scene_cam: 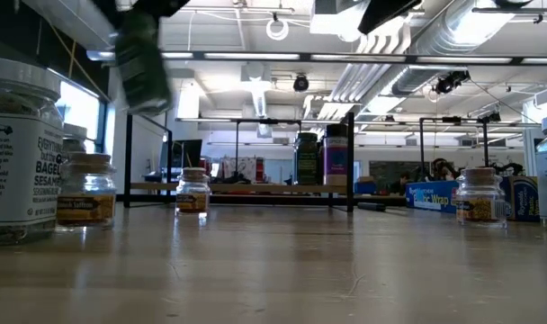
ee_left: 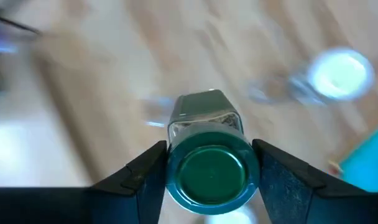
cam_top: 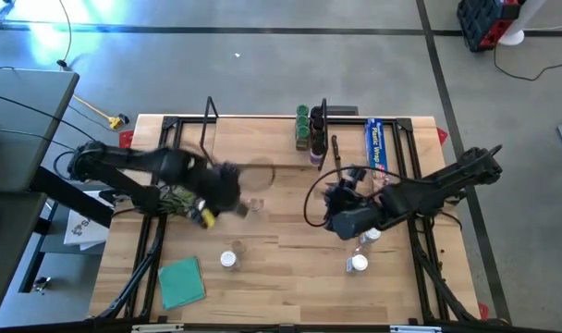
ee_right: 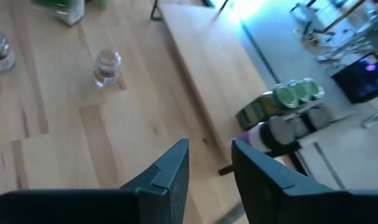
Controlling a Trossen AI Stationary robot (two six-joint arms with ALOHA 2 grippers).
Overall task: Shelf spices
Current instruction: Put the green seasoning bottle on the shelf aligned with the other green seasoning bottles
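My left gripper (ee_left: 209,148) is shut on a clear spice jar with a green lid (ee_left: 207,171) and holds it high over the table's left middle (cam_top: 224,185); the low view shows this jar as a dark blur (scene_cam: 143,63). My right gripper (ee_right: 211,155) hovers open over the right middle (cam_top: 339,205), with nothing between its fingers. The shelf (cam_top: 253,143) stands at the far middle, and several spices (cam_top: 307,134) stand upright at its right end. Loose spices stand on their bases on the table (cam_top: 229,261) (cam_top: 358,264). My left gripper pinches the jar between its two fingers, on opposite sides just under the green lid (ee_left: 171,163). The fingers come from above, pointing steeply down. The jar hangs below them lid up, its glass body (ee_left: 204,118) clear of the table.
A blue wrap box (cam_top: 377,146) lies to the right of the shelf. A teal cloth (cam_top: 181,282) lies near the front left and a green leafy bunch (cam_top: 175,199) sits under the left arm. A small clear jar (cam_top: 253,205) stands between the arms.
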